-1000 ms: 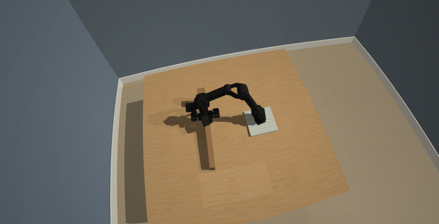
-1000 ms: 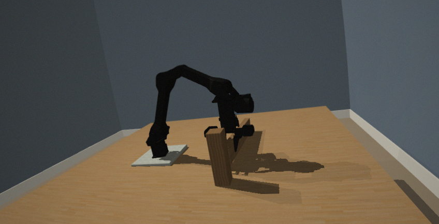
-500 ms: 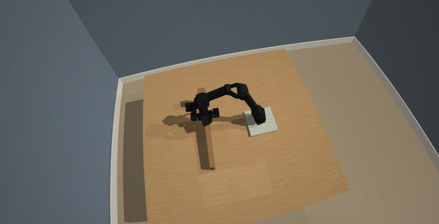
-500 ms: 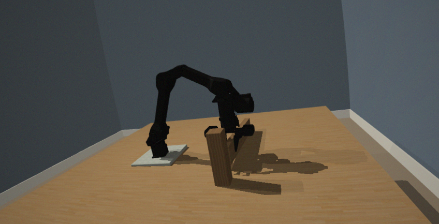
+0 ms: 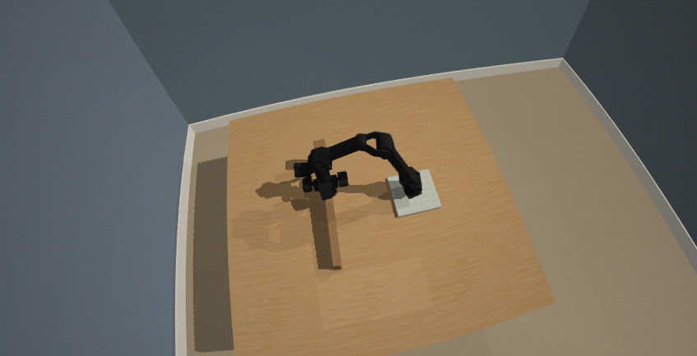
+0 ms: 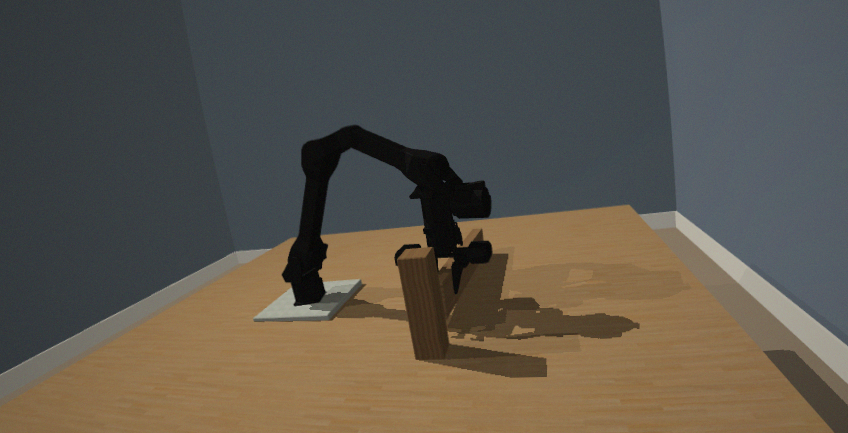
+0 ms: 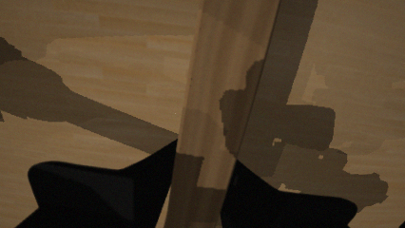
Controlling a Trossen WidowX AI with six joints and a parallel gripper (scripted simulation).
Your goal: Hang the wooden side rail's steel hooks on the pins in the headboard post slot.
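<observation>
The wooden headboard post (image 5: 318, 142) (image 6: 423, 309) stands upright on the table (image 5: 479, 244) (image 6: 238, 381). The long side rail (image 5: 333, 235) (image 6: 464, 274) (image 7: 228, 47) stands on its narrow edge behind the post in the exterior view. Its far end appears to rest on the table. My gripper (image 5: 325, 186) (image 6: 445, 287) (image 7: 198, 145) points down and is shut on the rail near the post, one finger on each side. The steel hooks, the slot and the pins are hidden, so I cannot tell whether the hooks touch the pins.
The arm's base stands on a pale square plate (image 5: 430, 201) (image 6: 273, 312), to the right of the rail in the top view. The arm arches from there over to the post. Walls surround the table. Shadows of the arm, post and rail fall across the table.
</observation>
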